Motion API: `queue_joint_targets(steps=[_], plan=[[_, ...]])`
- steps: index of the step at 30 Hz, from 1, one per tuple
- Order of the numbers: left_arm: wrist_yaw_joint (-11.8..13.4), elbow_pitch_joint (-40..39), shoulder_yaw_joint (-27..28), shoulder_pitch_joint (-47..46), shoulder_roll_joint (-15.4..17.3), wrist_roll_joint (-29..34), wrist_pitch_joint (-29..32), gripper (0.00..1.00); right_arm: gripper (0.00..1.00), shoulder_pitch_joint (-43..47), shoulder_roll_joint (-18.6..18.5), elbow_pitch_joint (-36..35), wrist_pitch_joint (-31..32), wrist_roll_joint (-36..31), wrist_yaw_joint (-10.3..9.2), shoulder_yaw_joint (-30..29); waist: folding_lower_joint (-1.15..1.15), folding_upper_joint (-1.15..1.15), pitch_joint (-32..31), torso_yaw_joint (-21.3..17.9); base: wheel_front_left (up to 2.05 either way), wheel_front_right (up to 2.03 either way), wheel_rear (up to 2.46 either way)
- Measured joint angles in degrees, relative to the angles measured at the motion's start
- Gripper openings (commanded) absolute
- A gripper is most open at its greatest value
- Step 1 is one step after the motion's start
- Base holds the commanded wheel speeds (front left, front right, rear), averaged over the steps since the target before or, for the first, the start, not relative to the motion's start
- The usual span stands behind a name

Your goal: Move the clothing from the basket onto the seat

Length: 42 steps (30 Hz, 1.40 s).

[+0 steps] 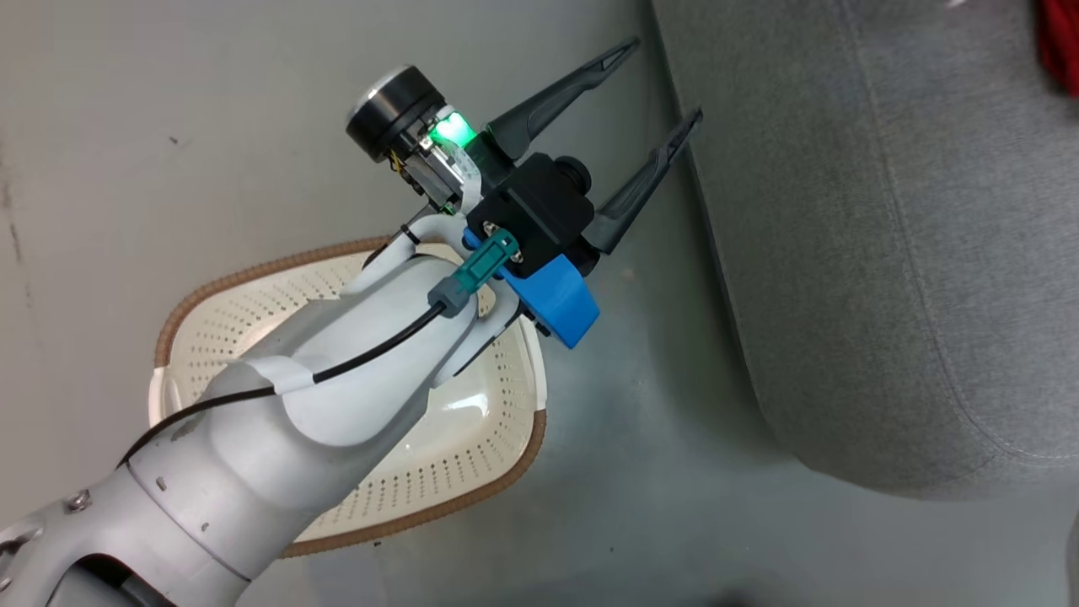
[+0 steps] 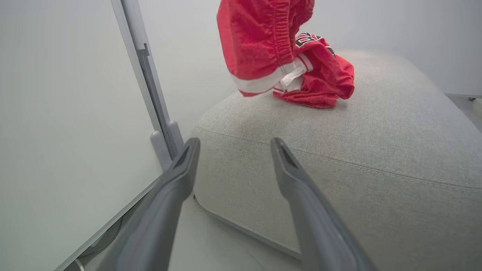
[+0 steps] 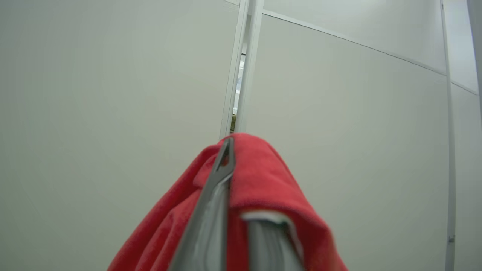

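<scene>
The cream basket with its brown rim stands on the floor under my left forearm, and the part of its inside that I see holds no clothing. My left gripper hangs open and empty between the basket and the grey seat. In the left wrist view the left gripper points at the seat. A red garment with dark letters lies crumpled on the seat. A second red garment with white trim hangs from above, its lower edge above the cushion. My right gripper is shut on red cloth.
A pale grey partition panel with a metal post stands just left of the seat. More panels stand behind the right gripper. Bare grey floor separates the basket and the seat. A red scrap shows at the head view's top right corner.
</scene>
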Motion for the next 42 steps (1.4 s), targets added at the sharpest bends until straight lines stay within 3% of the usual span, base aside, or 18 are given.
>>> queue_joint_targets(steps=[5, 10, 13, 17, 23, 28, 32, 33, 34, 35, 42], plan=[[0.5, -0.8, -0.2, -1.9, 0.8, 1.3, 0.5, 1.0, 0.0, -7.2, -8.0, -0.8, 0.0, 0.0, 0.0, -7.4, 0.0, 0.0, 5.7, 0.8, 0.0, 0.0, 0.0], [0.7, -1.6, -0.3, -3.0, 1.1, 1.8, 0.6, 1.0, 0.0, -9.3, -16.2, 3.8, 0.0, 0.4, 0.0, -12.5, 0.0, 0.0, 10.3, 1.0, 0.0, 0.0, 0.0], [0.7, -2.0, -0.7, -3.3, 1.1, 2.2, 0.7, 1.0, 0.0, -9.0, -18.9, 7.5, 0.0, 0.8, 0.0, -16.0, 0.0, 0.0, 12.4, 0.9, 0.0, 0.0, 0.0], [0.7, -2.5, -1.0, -4.2, 1.4, 2.6, 0.9, 1.0, 0.0, -6.1, -19.4, 13.8, 0.0, 0.9, 0.0, -17.7, 0.0, 0.0, 14.7, 0.7, 0.0, 0.0, 0.0], [0.6, -2.9, -1.5, -5.3, 1.4, 2.9, 1.1, 1.0, 0.0, -3.0, -17.2, 24.5, 0.0, -0.6, 0.0, -18.3, 0.0, 0.0, 17.2, 1.3, 0.0, 0.0, 0.0], [0.9, -3.0, -1.4, -5.4, 1.5, 2.8, 1.1, 1.0, 0.0, -1.8, -15.6, 29.4, 0.0, -2.6, 0.0, -19.3, 0.0, 0.0, 18.0, 2.5, 0.0, 0.0, 0.0], [1.0, -2.8, -1.4, -5.4, 1.7, 2.8, 0.9, 1.0, 0.0, -1.6, -15.0, 29.3, 0.0, -3.1, 0.0, -19.9, 0.0, 0.0, 17.7, 2.7, 0.0, 0.0, 0.0], [1.1, -2.7, -1.4, -5.4, 1.7, 2.7, 0.8, 1.0, 0.05, -1.6, -14.6, 28.9, 0.0, -3.3, 0.0, -19.9, 0.0, 0.0, 17.5, 2.6, 0.0, 0.0, 0.0], [1.1, -2.6, -1.4, -5.4, 1.8, 2.7, 0.6, 1.0, 0.42, -1.5, -14.3, 28.3, 0.0, -3.5, 0.0, -19.7, 0.0, 0.0, 17.1, 2.6, 0.0, 0.0, 0.0], [1.1, -2.5, -1.4, -5.4, 1.7, 2.7, 0.6, 1.0, 1.0, -1.1, -14.1, 27.9, 0.0, -3.6, 0.01, -19.5, 0.0, 0.0, 16.7, 2.5, 0.0, 0.0, 0.0], [1.3, -1.7, -0.9, -3.8, 1.1, 1.8, 0.0, 1.0, 1.0, 5.8, -11.9, 24.2, 0.0, -4.3, 0.01, -17.1, 0.0, 0.0, 12.3, 2.0, 0.0, 0.0, 0.0]])
